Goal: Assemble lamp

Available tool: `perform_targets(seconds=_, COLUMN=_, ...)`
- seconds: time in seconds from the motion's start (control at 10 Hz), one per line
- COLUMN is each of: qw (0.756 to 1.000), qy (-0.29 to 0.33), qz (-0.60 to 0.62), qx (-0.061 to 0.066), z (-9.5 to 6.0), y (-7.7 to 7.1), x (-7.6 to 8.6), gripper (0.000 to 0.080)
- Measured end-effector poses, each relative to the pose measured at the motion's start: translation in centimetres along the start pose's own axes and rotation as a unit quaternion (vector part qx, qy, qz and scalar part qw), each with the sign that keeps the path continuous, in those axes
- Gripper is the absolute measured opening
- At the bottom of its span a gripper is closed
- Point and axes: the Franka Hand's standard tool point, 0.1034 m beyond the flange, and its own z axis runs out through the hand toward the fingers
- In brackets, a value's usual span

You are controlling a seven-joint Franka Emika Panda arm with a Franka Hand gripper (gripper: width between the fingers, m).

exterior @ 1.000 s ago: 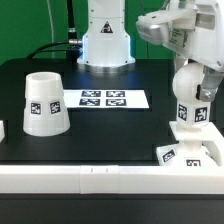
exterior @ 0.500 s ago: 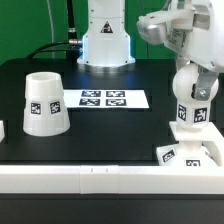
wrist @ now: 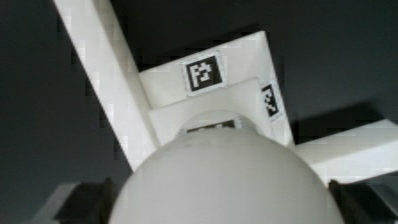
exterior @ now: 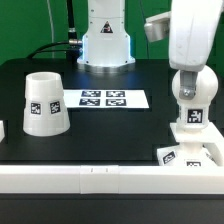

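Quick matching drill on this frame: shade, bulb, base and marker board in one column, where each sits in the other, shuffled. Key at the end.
Things:
1. shade
2. bulb
3. base
4. marker board

Places:
A. lies flat, mid-table
B. upright on the base, directly under the arm
C. stands alone at the exterior view's left
D. at the exterior view's right, by the front border bar, carrying the bulb

Pairs: 1-C, 2-B, 3-D, 4-A
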Motion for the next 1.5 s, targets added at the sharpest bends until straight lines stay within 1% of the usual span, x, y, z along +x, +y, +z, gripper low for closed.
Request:
perform_targets(seconds=0.2, qw=0.997, qy=-0.001, qz=0.072, qx=0.002, z=0.04, y=-0.10, x=-0.01, gripper=0.0576)
perform_targets(seconds=0.3, qw=0.991, qy=0.000, qz=0.136, qx=0.004, z=0.07, y=-0.21, x=0.04, gripper=0.0576)
perform_targets(seconds=0.5, qw=0.975, qy=0.002, qz=0.222, qx=0.006, z=0.10, y=-0.33, x=0.16, gripper=0.0576)
perform_targets(seconds=0.6, qw=0.963, qy=0.004, qz=0.269, qx=0.010, z=0.11, y=-0.38, x=0.21, gripper=0.0576)
perform_targets(seconds=0.8, qw=0.953, qy=0.004, qz=0.303, qx=0.010, z=0.10, y=-0.43, x=0.28, gripper=0.0576)
perform_targets(seconds=1.4, qw=0.884, qy=0.005, qz=0.467, qx=0.019, z=0.10, y=-0.59, x=0.47, gripper=0.0576)
perform_targets(seconds=1.5, qw=0.855, qy=0.005, qz=0.517, qx=0.023, z=0.12, y=-0.63, x=0.48, gripper=0.0576)
